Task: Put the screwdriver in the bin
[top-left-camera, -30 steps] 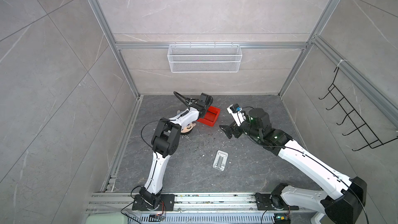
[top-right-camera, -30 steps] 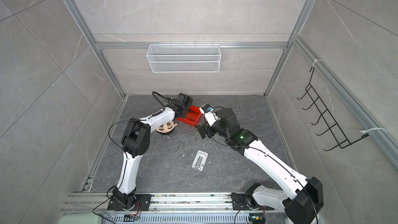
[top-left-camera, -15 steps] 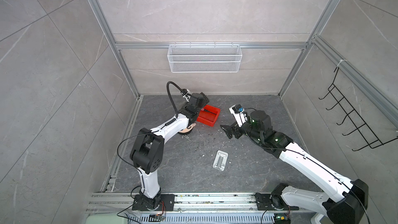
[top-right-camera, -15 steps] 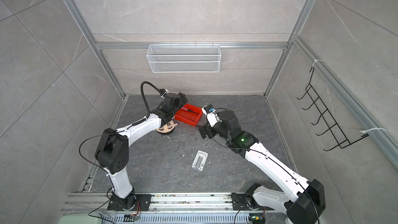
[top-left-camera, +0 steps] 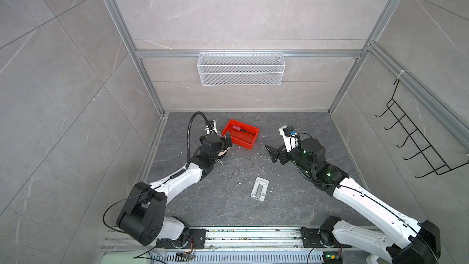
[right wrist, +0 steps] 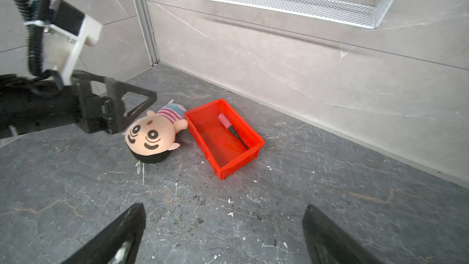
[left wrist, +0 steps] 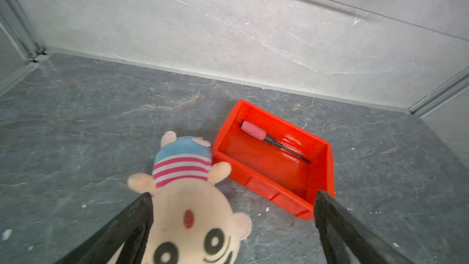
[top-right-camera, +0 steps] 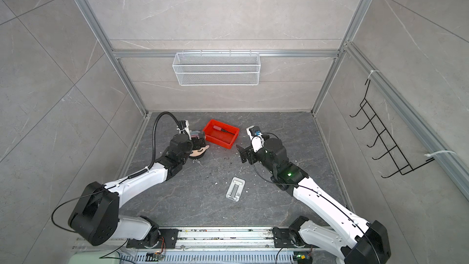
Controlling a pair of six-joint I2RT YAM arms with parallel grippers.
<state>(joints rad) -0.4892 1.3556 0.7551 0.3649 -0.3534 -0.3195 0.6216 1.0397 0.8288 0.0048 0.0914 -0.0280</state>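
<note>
The screwdriver [top-left-camera: 241, 129] [top-right-camera: 223, 129] [left wrist: 253, 130] [right wrist: 229, 126], pink-red handle and thin black shaft, lies flat inside the red bin [top-left-camera: 243, 144] [top-right-camera: 220, 144] [left wrist: 264, 186] [right wrist: 236, 171] near the back wall. My left gripper [top-left-camera: 227, 141] [top-right-camera: 201, 141] [left wrist: 232, 195] is open and empty. It hovers over a plush toy [left wrist: 193, 206] [right wrist: 149, 133] just left of the bin. In the right wrist view the left gripper [right wrist: 134, 100] is above the toy's head. My right gripper [top-left-camera: 270, 152] [top-right-camera: 241, 152] [right wrist: 224, 208] is open and empty above bare floor, right of the bin.
A white wire basket [top-left-camera: 241, 72] hangs on the back wall. A small metal plate [top-left-camera: 259, 189] lies on the floor in the middle front. A black hook rack [top-left-camera: 406, 143] hangs on the right wall. Crumbs dot the floor between the arms.
The left arm has drawn back from over the bin toward the front left, leaving the screwdriver lying uncovered in it. The right arm has barely moved.
</note>
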